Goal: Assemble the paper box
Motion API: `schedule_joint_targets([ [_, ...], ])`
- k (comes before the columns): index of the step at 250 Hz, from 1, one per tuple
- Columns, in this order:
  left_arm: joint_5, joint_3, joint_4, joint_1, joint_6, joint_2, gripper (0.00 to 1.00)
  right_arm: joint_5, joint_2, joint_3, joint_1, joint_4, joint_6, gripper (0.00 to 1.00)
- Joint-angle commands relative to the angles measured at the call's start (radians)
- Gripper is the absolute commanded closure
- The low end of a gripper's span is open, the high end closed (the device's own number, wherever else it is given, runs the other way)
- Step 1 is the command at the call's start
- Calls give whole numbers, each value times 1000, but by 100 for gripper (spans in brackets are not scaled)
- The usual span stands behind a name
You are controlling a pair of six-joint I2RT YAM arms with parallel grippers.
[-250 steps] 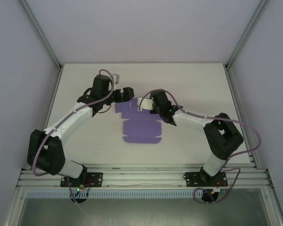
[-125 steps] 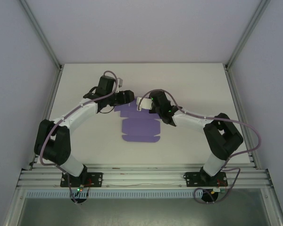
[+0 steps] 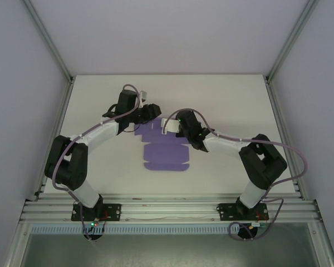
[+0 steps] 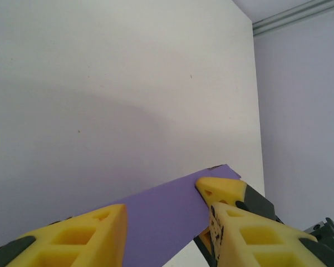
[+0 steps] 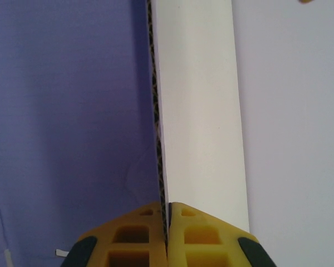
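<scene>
Top view: the far flaps of the paper box point(image 3: 166, 153) are covered by the left gripper point(image 3: 153, 114) and the right gripper point(image 3: 174, 123), whose fingertips are too small to resolve. Left wrist view: the purple sheet and the yellow fingers point(image 4: 72, 233) run off the lower edge. Right wrist view: the finger bases are cropped below, the white strip point(image 5: 197, 111) exits at the top, and the purple surface is blurred.

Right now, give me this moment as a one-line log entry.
paper box: mostly flat on table, far flap raised | right gripper: shut on flap edge | left gripper: open, purple card between fingers | box: unassembled
</scene>
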Motion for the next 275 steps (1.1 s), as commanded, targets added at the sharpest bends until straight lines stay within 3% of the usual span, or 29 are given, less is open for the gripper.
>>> schedule_joint_targets([
  [1, -42, 0, -47, -5, 18, -21, 56, 3, -39, 10, 9, 48, 28, 100],
  [37, -266, 29, -254, -4, 127, -101, 53, 30, -34, 18, 9, 30, 16, 100],
  [64, -338, 44, -329, -4, 159, -133, 49, 21, -31, 22, 9, 24, 20, 100],
  [123, -169, 26, -253, -7, 124, -78, 49, 9, -13, 43, 9, 21, 30, 100],
  [184, -4, -27, -65, -11, 16, -37, 50, -15, 2, 54, 11, 21, 37, 100],
  [275, -46, -55, 105, -12, -121, -1, 76, -77, -6, 8, 19, 63, 30, 100],
])
